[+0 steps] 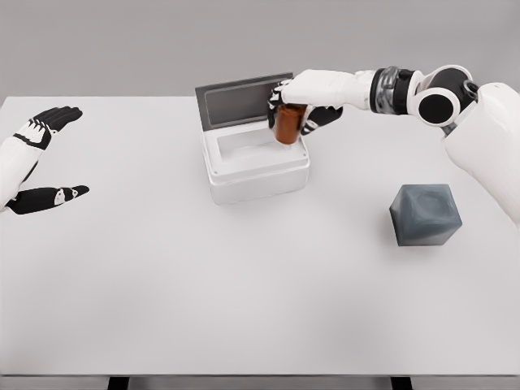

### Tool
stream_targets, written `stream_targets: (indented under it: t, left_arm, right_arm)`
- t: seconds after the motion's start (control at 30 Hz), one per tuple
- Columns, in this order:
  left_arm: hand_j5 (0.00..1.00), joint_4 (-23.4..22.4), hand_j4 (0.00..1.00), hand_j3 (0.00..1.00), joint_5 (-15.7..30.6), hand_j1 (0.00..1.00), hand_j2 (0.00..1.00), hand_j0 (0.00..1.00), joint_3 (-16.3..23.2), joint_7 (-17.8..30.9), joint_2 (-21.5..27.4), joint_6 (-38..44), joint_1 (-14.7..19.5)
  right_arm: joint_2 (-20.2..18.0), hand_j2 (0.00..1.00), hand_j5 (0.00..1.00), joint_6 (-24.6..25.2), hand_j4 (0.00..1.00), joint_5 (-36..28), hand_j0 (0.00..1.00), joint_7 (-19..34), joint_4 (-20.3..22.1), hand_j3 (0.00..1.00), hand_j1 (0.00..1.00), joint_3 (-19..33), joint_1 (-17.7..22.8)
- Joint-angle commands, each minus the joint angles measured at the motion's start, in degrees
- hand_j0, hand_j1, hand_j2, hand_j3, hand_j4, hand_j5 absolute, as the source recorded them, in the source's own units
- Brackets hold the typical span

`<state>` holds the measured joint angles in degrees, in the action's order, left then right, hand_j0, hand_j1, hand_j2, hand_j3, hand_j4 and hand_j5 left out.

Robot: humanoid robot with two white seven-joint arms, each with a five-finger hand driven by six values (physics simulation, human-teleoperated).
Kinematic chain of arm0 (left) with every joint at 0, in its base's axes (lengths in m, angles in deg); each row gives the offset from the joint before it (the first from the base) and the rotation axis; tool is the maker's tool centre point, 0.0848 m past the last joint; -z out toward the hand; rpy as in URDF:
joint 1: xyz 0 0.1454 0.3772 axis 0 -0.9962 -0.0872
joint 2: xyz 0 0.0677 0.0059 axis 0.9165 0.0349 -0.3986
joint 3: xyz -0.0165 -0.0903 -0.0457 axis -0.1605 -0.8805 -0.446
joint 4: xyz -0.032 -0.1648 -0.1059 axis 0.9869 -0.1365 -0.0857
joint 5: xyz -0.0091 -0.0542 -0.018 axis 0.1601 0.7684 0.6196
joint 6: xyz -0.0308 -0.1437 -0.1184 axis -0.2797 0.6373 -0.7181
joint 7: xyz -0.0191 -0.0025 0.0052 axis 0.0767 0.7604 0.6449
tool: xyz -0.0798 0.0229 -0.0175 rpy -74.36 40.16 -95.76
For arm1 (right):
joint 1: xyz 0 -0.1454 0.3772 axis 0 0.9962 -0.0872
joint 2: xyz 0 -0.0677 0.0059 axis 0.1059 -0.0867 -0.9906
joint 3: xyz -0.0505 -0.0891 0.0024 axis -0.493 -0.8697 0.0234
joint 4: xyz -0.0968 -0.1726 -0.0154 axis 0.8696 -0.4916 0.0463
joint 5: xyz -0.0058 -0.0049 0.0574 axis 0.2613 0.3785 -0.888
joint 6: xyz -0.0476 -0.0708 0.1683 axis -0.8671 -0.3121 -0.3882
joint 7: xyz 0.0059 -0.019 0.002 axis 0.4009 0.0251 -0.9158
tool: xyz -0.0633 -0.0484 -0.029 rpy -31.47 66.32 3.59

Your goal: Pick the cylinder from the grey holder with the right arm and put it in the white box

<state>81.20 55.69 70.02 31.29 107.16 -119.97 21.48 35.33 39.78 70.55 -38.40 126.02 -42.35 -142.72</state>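
1. Fingers of the right hand [302, 101] wrap around the brown cylinder [288, 123], gripping it upright over the right rear corner of the open white box [256, 166] (lid tilted back).
2. Grey holder [425, 214] sits well apart on the white table [244, 309], to the right.
3. Left hand [36, 158] hovers at the left edge, fingers spread, holding nothing.

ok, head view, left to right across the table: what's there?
left hand, open at the left edge → white box, lid up → brown cylinder in the right hand, over the box's right rim → grey holder.
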Motion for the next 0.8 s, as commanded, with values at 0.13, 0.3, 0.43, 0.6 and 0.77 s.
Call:
stream_targets:
  t: [0.13, 0.3, 0.43, 0.6, 0.77]
  left_arm:
    - [1.0, 0.0, 1.0, 1.0, 0.3, 1.0, 1.0, 1.0, 0.0, 0.0, 0.1, 0.0, 0.0]
    - [1.0, 0.0, 1.0, 1.0, 0.3, 1.0, 1.0, 1.0, 0.0, 0.0, 0.1, 0.0, 0.0]
    - [1.0, 0.0, 1.0, 1.0, 0.3, 1.0, 1.0, 1.0, 0.0, 0.0, 0.1, 0.0, 0.0]
    - [1.0, -0.3, 1.0, 1.0, -1.3, 1.0, 1.0, 1.0, -0.2, 0.3, -0.1, 0.0, 1.0]
    - [1.0, -2.8, 1.0, 1.0, -4.5, 1.0, 1.0, 1.0, 0.4, 0.5, -0.7, 0.0, 4.1]
  right_arm:
    - [-0.2, 0.99, 0.99, 0.0, 0.99, 0.5, 0.99, 0.0, 0.6, 0.99, 0.99, 0.2, -0.2]
    - [-1.9, 1.0, 1.0, -0.1, 1.0, 0.0, 1.0, 0.0, 5.3, 1.0, 1.0, 1.1, -0.4]
    - [-4.6, 1.0, 1.0, -0.3, 1.0, -0.5, 1.0, 0.0, 11.2, 1.0, 1.0, 8.2, 0.4]
    - [-9.1, 1.0, 1.0, -2.9, 1.0, -0.7, 1.0, 0.0, 11.7, 1.0, 1.0, 16.8, 3.5]
    - [-16.4, 1.0, 1.0, -6.7, 1.0, -3.2, 1.0, 0.0, 11.7, 1.0, 1.0, 30.2, 16.8]
